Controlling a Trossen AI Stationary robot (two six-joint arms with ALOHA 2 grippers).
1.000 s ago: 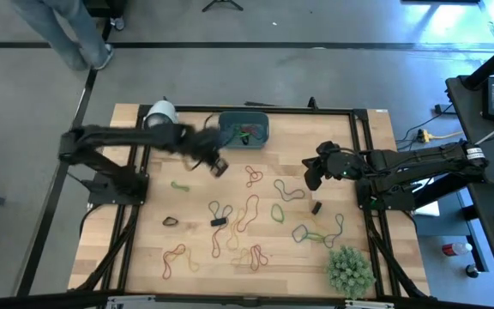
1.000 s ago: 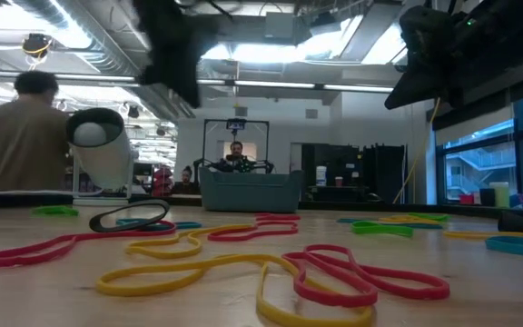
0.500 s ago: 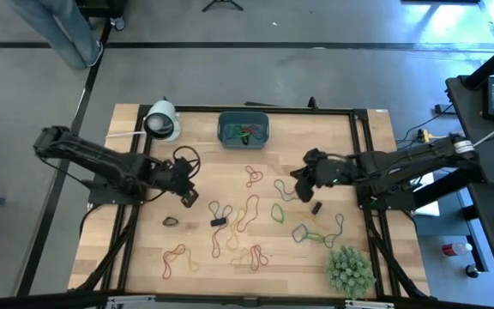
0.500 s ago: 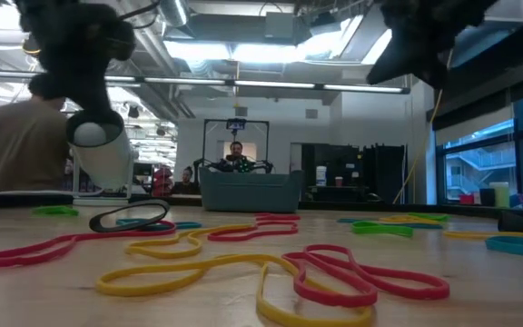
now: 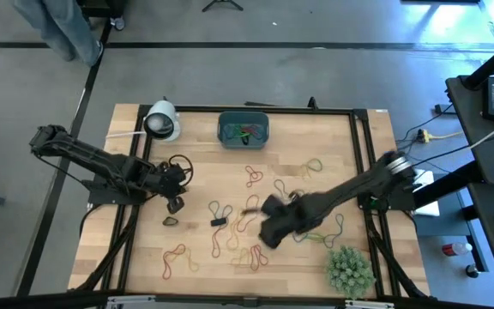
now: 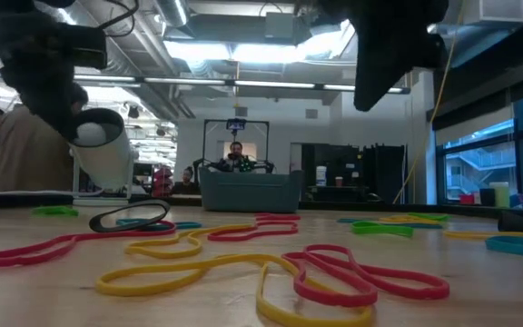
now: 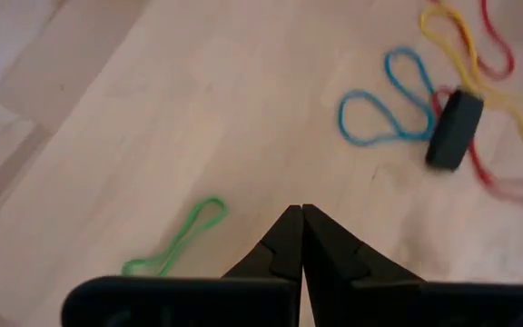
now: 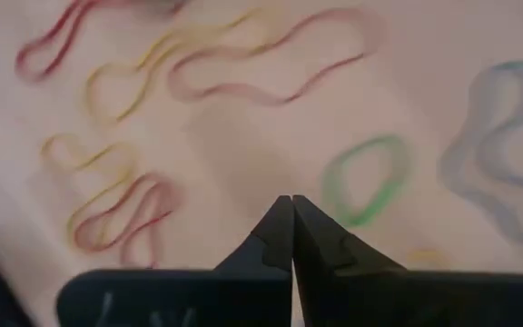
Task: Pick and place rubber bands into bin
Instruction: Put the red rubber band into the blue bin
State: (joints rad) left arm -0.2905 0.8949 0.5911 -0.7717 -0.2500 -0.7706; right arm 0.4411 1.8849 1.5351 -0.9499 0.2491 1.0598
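Rubber bands in red, yellow, green, blue and a dark one (image 5: 170, 221) lie loose across the middle of the wooden table. The teal bin (image 5: 243, 130) stands at the far edge with a few bands in it. My left gripper (image 5: 174, 204) hangs shut above the table's left part, over bare wood next to a green band (image 7: 175, 245), with a blue band (image 7: 389, 100) farther off. My right gripper (image 5: 273, 230) is shut above the table's middle, over a green loop (image 8: 366, 182) and red and yellow bands (image 8: 116, 213). Neither holds anything.
A white roll (image 5: 161, 120) lies at the far left and a spiky green plant (image 5: 350, 268) at the near right corner. A small black block (image 5: 219, 222) sits among the bands. Black rails frame the table. People stand in the room beyond the table.
My left gripper has gone from beside the bin toward the table's left and near edges and sunk lower. My right gripper has swung from the table's right side toward the middle and the near edge, tipping more steeply downward. No band has moved.
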